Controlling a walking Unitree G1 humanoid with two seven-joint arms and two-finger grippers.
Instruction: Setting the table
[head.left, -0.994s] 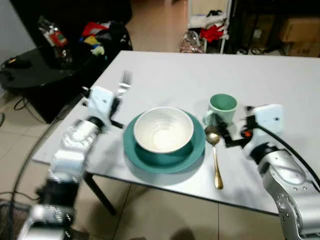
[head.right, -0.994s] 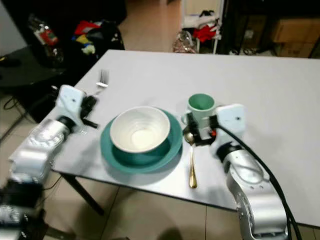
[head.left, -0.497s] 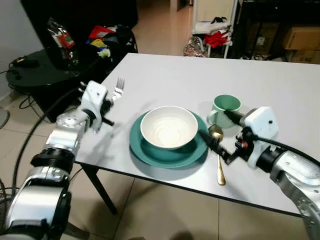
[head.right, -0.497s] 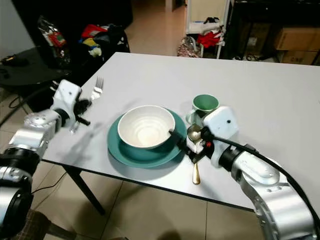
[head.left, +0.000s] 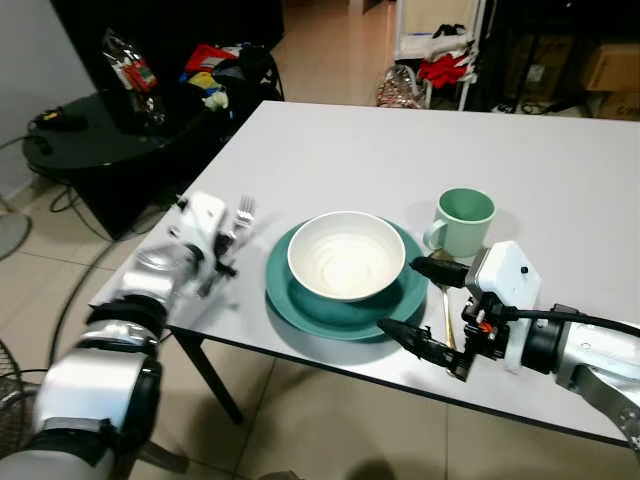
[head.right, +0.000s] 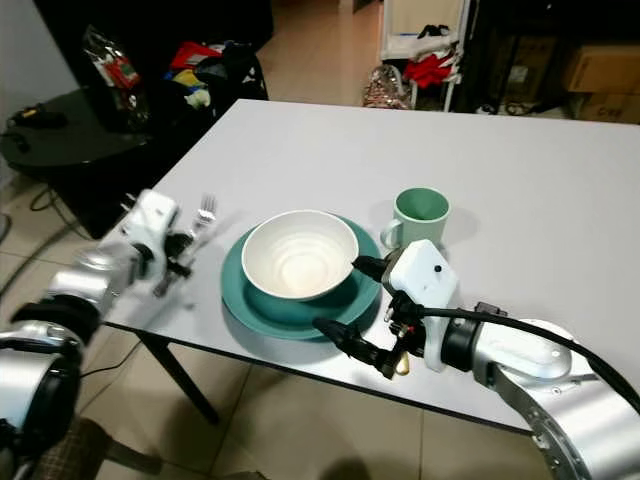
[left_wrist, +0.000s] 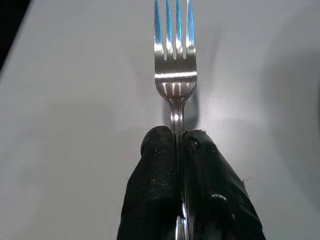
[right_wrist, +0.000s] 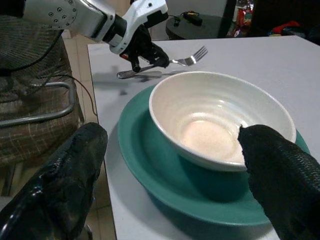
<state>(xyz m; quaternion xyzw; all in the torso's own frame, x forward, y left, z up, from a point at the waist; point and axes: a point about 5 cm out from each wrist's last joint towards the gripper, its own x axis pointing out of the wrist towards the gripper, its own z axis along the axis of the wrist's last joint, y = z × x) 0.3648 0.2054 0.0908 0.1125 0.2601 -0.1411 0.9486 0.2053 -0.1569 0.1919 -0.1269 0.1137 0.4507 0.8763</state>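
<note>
Left eye view: the white desk (head.left: 330, 150) carried a teal plate (head.left: 300, 305) with a white bowl (head.left: 346, 254) set on it, and a green mug (head.left: 464, 221) stood just beyond the plate on the robot's right. A gold spoon (head.left: 446, 318) lay beside the plate on that side, partly hidden behind the right tool (head.left: 425, 308), whose two black fingers were spread wide and empty near the plate's rim. The left tool (head.left: 222, 256) sat at the desk's near left corner, clenched on a fork (head.left: 243, 212) whose tines pointed away from the robot.

Right eye view: the same layout showed, with the fork just left of the plate and the spoon's lower end visible beneath the right tool.

Left wrist view: the left tool's fingers (left_wrist: 157, 200) pinched the fork's neck, the tines low over the desk; whether the fork touched the surface could not be told.

Right wrist view: the right tool's fingers stood wide apart, framing bowl and plate.

Judging from this, plate, bowl, mug and spoon looked placed; the fork remained to be laid down and released.
</note>
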